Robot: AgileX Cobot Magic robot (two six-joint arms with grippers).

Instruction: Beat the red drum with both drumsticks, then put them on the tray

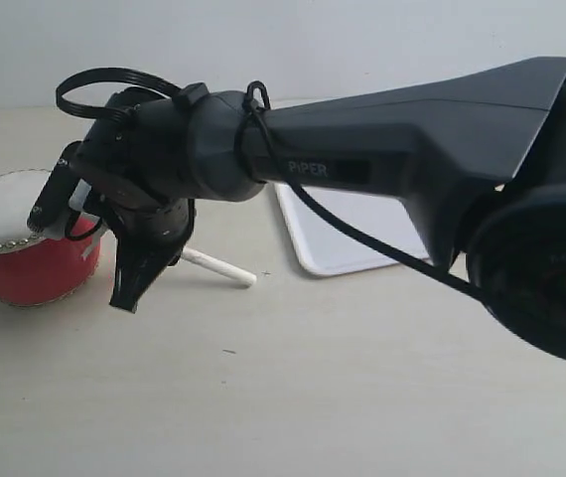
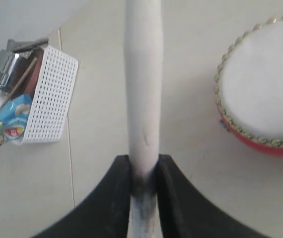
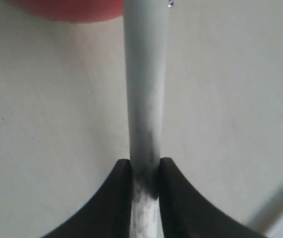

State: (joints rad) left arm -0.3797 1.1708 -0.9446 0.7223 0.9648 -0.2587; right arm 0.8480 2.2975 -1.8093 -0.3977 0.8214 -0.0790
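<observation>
**A:** What is the left gripper (image 2: 144, 166) doing?

**B:** It is clenched on a drumstick (image 2: 142, 89). Both black fingers pinch the shaft where it is smudged dark, and the stick runs straight out ahead of them over the table (image 2: 196, 163).

**A:** And the right gripper (image 3: 145, 166)?

**B:** The same. Its jaws are squeezed tight around the other drumstick (image 3: 145, 84), which points toward the red drum (image 3: 67, 7). Only a sliver of red shows there.

**A:** Where does the drum sit?

**B:** In the exterior view it is at the left edge, about mid-height. It stands upright on the table with its off-white skin up and brass studs round the rim. From the left wrist it lies off to one side of the stick, apart from it.

**A:** And the tray (image 1: 338, 250)?

**B:** It is just right of centre in the exterior view and lies flat. It is partly hidden by the dark arm (image 1: 402, 149), which reaches in from the right edge to beside the drum.

**A:** Anything else?

**B:** A pale stick end (image 1: 221, 268) pokes out to the right of that arm's gripper, in the left half of the frame at mid-height. It is part of the drumstick held by the right gripper. The left wrist view also shows a white perforated basket (image 2: 52, 99) holding snack packets (image 2: 5, 124), well apart from the drum.
</observation>
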